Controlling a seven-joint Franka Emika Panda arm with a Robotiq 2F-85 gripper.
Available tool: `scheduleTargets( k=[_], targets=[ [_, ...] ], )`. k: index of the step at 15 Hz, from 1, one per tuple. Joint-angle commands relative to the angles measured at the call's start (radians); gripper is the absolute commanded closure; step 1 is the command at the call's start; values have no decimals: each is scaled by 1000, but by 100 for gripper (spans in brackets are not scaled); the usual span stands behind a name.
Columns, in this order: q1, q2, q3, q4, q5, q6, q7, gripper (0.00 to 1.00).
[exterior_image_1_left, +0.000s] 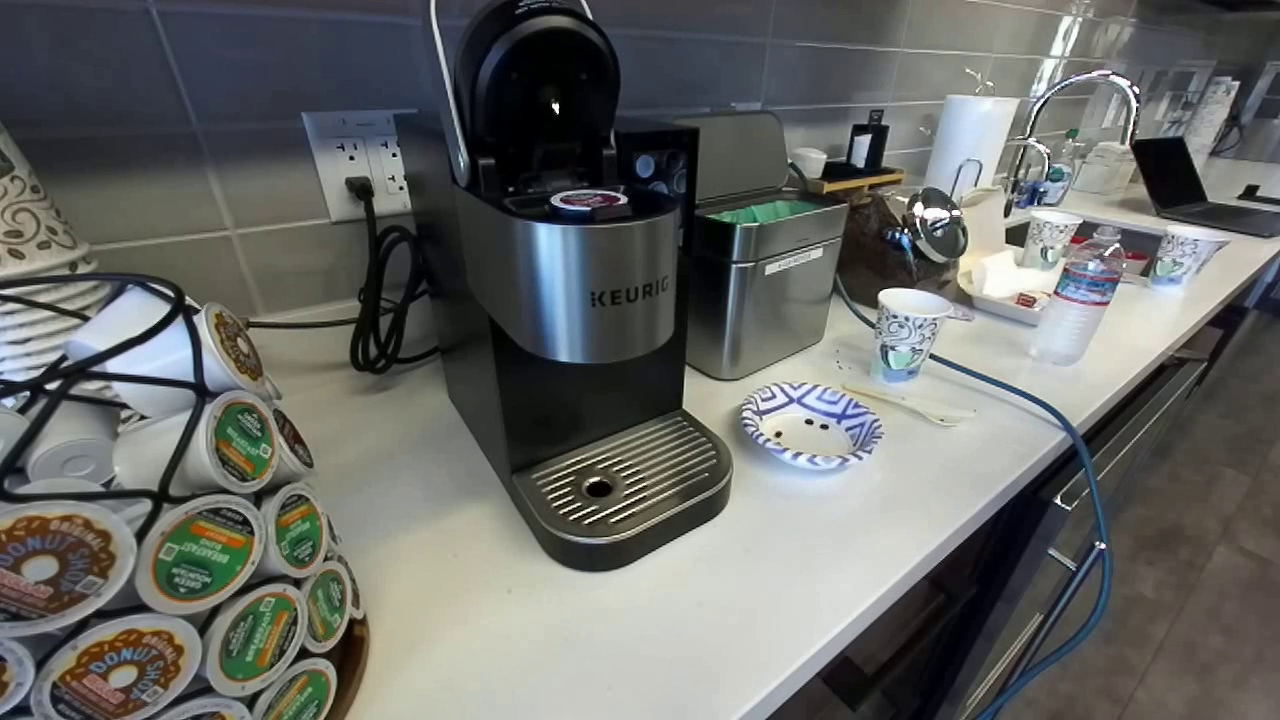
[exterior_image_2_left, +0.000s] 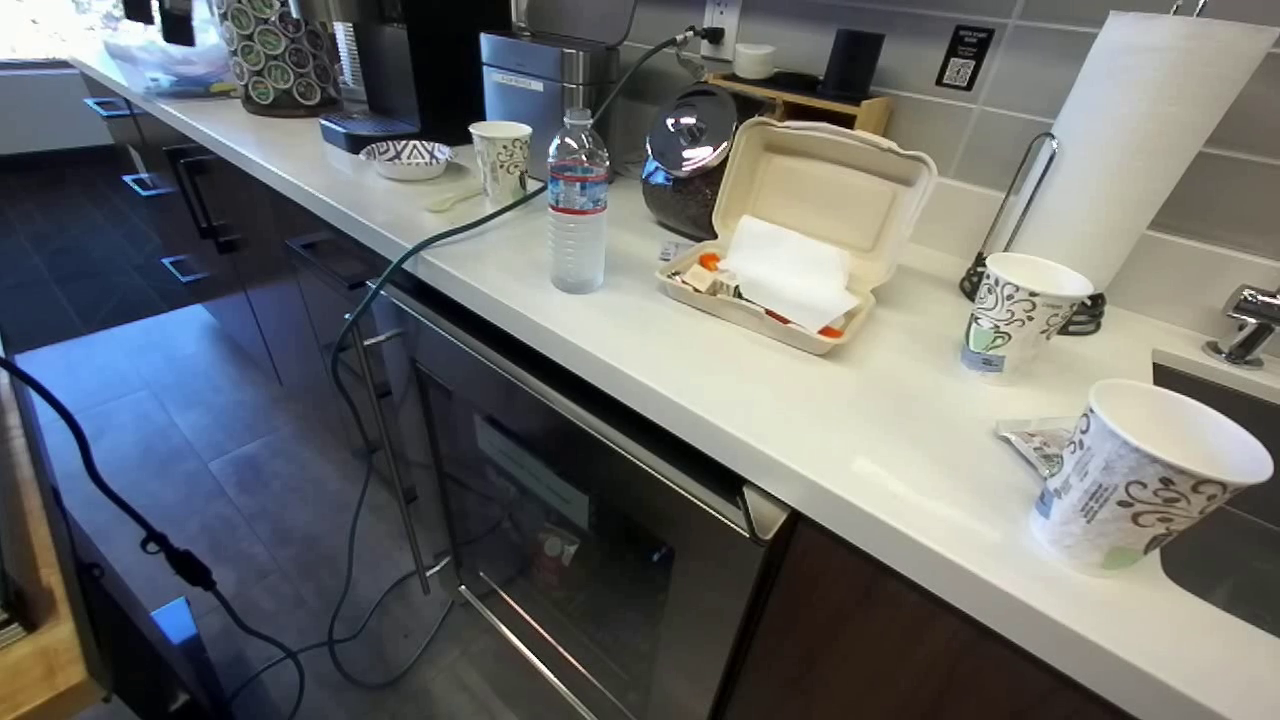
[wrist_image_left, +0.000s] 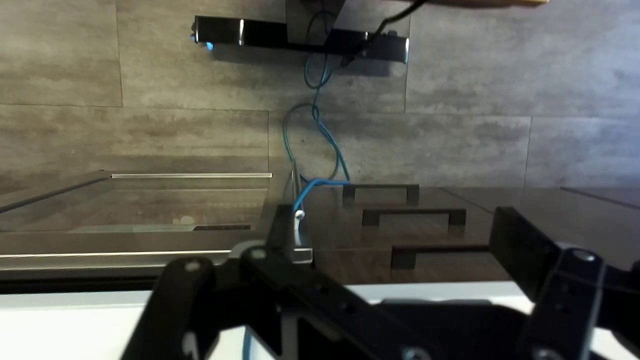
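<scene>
End effector (wrist_image_left: 392, 225): spread wide, nothing between the fingers (wrist_image_left: 522, 252); hanging over the front edge of the bench (wrist_image_left: 80, 325). Best moved with generous clearance above that edge, fingers kept level.
Blue cable (wrist_image_left: 336, 182): draped across the bench and over the edge to the floor (wrist_image_left: 190, 85); seen close to one fingertip, but cannot tell how near in depth. Worth skirting, to avoid a snag.
Drawer handles (wrist_image_left: 414, 212): below the bench, visible between the fingers, not gripped.
Coffee maker (exterior_image_1_left: 570, 290): on the bench against the tiled wall (exterior_image_1_left: 300, 60), lid (exterior_image_1_left: 535, 95) raised, with a pod (exterior_image_1_left: 590, 201) in the top. Probably best approached slowly and square-on.
Patterned bowl (exterior_image_1_left: 810, 458): just beside the drip tray (exterior_image_1_left: 620, 480), holding a few dark specks. Likely light, easily tipped.
Metal bin (exterior_image_1_left: 770, 300): open, lined in green.
Paper cup (exterior_image_1_left: 908, 335): upright near the bowl, contents hidden.
Bottle (exterior_image_2_left: 578, 240): upright, fill level hard to tell.
Takeout box (exterior_image_2_left: 830, 185): open, holding a white napkin (exterior_image_2_left: 790, 265) and scraps.
Wire rack (exterior_image_1_left: 352, 655): full of coffee pods (exterior_image_1_left: 205, 555).
</scene>
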Motion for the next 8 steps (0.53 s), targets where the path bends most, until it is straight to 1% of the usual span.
scheduleTargets(
  k=[1,4,6,8],
  targets=[
    [-73,84,-59,-34,17,213,38,0],
    [-138,127,-106,-44,11,385,63,0],
    [-172,120,-129,-56,24,450,90,0],
    [-208,89,-137,-78,22,508,134,0]
  ],
)
